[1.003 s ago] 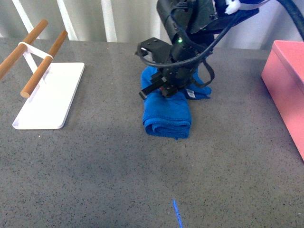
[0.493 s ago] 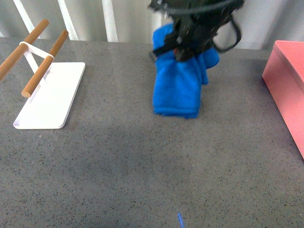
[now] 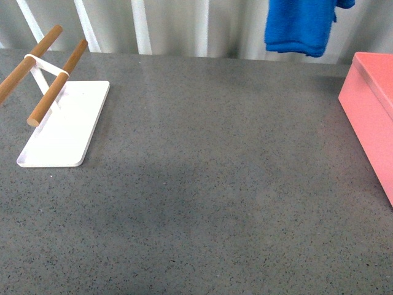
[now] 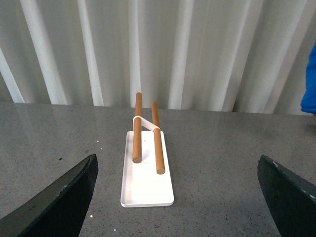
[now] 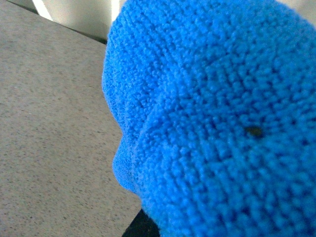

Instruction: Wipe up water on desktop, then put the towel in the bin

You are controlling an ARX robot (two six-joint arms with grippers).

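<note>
The blue towel (image 3: 301,26) hangs high above the desktop (image 3: 202,184) at the top of the front view, left of the pink bin (image 3: 374,110); the arm holding it is out of frame there. In the right wrist view the towel (image 5: 212,123) fills most of the picture and hides the right gripper's jaws, which are shut on it. A sliver of the towel (image 4: 311,81) shows in the left wrist view. My left gripper (image 4: 182,197) is open and empty, low over the desktop (image 4: 222,173), its dark fingers (image 4: 59,197) wide apart, facing the white tray.
A flat white tray (image 3: 61,126) with two wooden rods (image 3: 55,83) stands at the left of the desktop; it also shows in the left wrist view (image 4: 147,182). White pleated curtains (image 3: 172,24) run along the far edge.
The right arm has lifted the towel off the desktop, up and to the right toward the bin; the arm has left the front view and only the hanging towel shows.
</note>
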